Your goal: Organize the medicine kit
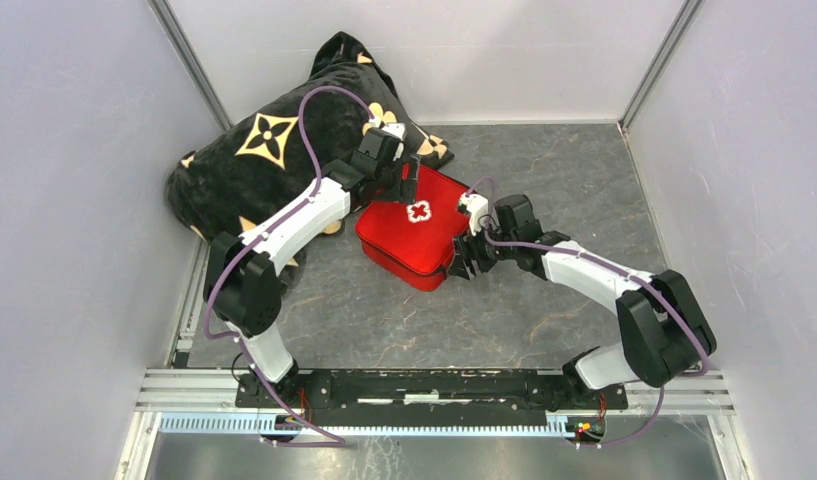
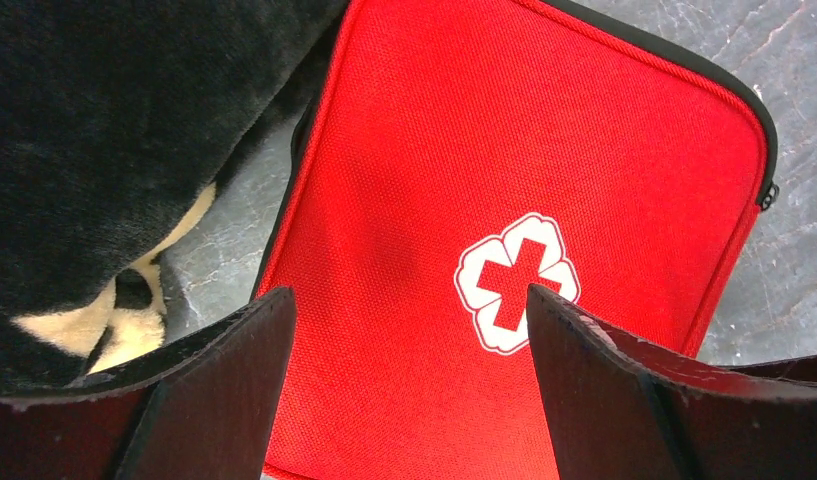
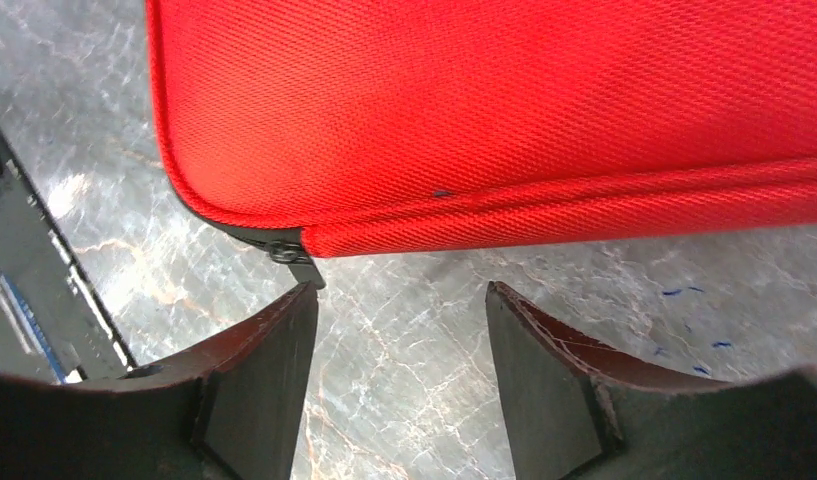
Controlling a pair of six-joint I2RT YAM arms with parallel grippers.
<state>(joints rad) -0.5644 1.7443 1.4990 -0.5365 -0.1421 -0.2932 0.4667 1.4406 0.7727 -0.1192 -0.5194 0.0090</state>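
Observation:
The red medicine kit (image 1: 414, 230) lies closed and flat on the marbled table, white cross emblem (image 1: 418, 212) up, one corner against the pillow. My left gripper (image 1: 405, 186) is open and hovers over the kit's far corner; in the left wrist view the red lid (image 2: 484, 150) and emblem (image 2: 517, 283) fill the space between its fingers. My right gripper (image 1: 463, 262) is open, down at the kit's near right edge. In the right wrist view the kit's edge (image 3: 484, 110) lies just ahead of the fingers, and the black zipper pull (image 3: 292, 259) sits beside the left fingertip (image 3: 284, 320).
A big black pillow with gold flowers (image 1: 274, 150) lies at the back left, touching the kit; its fur shows in the left wrist view (image 2: 104, 130). White walls close in the table on three sides. A black rail (image 1: 414, 385) runs along the near edge.

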